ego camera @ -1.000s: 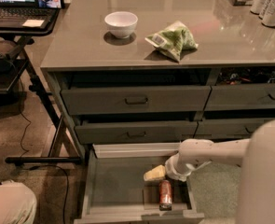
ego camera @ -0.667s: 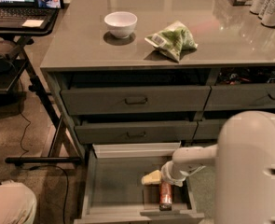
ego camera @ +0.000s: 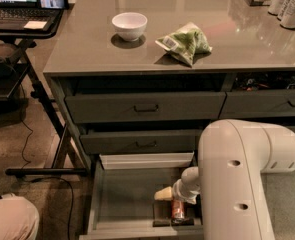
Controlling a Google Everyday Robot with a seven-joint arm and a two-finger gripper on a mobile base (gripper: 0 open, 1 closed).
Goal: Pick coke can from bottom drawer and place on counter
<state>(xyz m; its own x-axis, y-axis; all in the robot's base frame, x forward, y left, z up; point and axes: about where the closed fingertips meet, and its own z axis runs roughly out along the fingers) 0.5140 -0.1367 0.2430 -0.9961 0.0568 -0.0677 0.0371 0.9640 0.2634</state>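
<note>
1. The gripper (ego camera: 173,200) is down inside the open bottom drawer (ego camera: 124,199), towards its right side. It hangs from the big white arm (ego camera: 237,174) that fills the lower right.
2. The coke can (ego camera: 178,210) sits on the drawer floor right at the gripper, partly tucked under it.
3. I cannot tell whether the gripper is clenched on the can or released, because the arm hides too much of it.
4. Up on the counter (ego camera: 87,49) stand a white bowl (ego camera: 129,25) and a green bag (ego camera: 184,41), apart from each other.
</note>
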